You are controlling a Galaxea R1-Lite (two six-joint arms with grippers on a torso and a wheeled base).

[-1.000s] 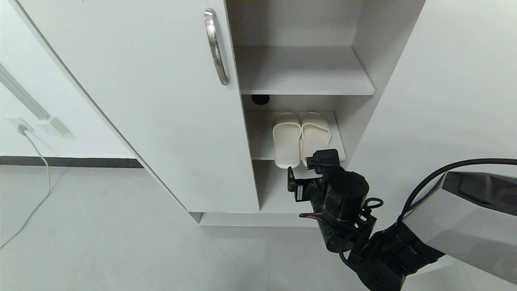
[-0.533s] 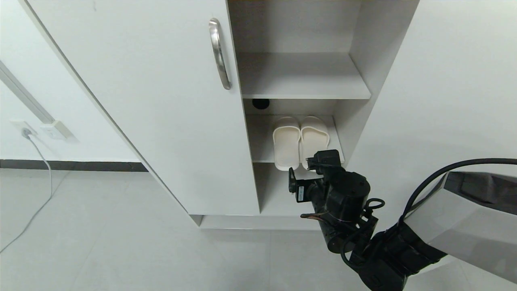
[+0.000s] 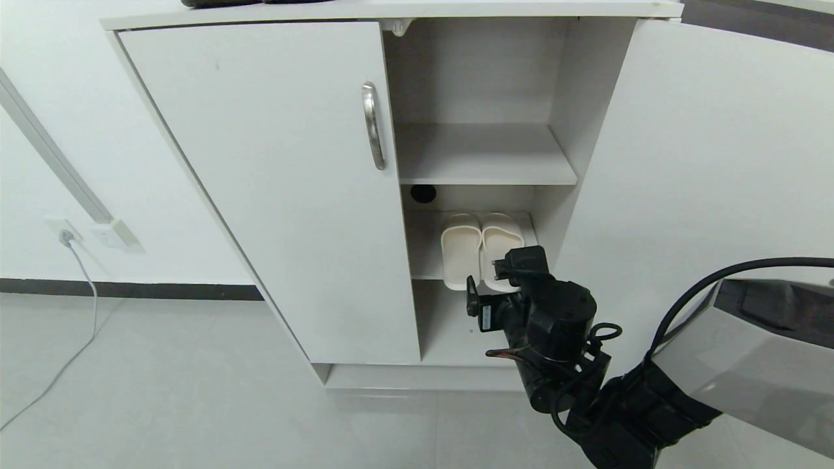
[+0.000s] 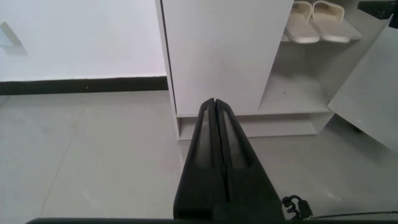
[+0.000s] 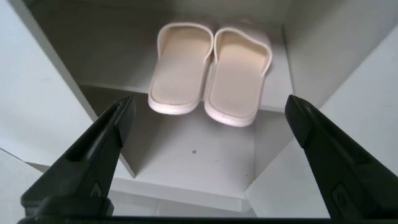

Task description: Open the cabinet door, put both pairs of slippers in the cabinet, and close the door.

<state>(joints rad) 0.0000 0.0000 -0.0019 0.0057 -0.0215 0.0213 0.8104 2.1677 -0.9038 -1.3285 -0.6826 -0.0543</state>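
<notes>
Slippers (image 3: 482,249): cream pair side by side on middle shelf of cabinet (image 3: 456,8), door (image 3: 690,163) open. Right gripper (image 5: 210,104) before cabinet opening, fingers spread, empty. Left gripper (image 4: 214,112) fingers pressed together. Likely light, flexible foam; pinch adjoining inner edges.

slippers (image 3: 481,247): on shelf (image 3: 425,255), in cabinet (image 3: 482,65) | right pincer (image 5: 209,106): before slippers

Nothing legible is showing anywhere. A small pale sticker (image 3: 485,317) is sitting on the black wrist housing (image 3: 554,312), at about six o'clock from the slippers (image 3: 462,251), its print too small to read.
</notes>
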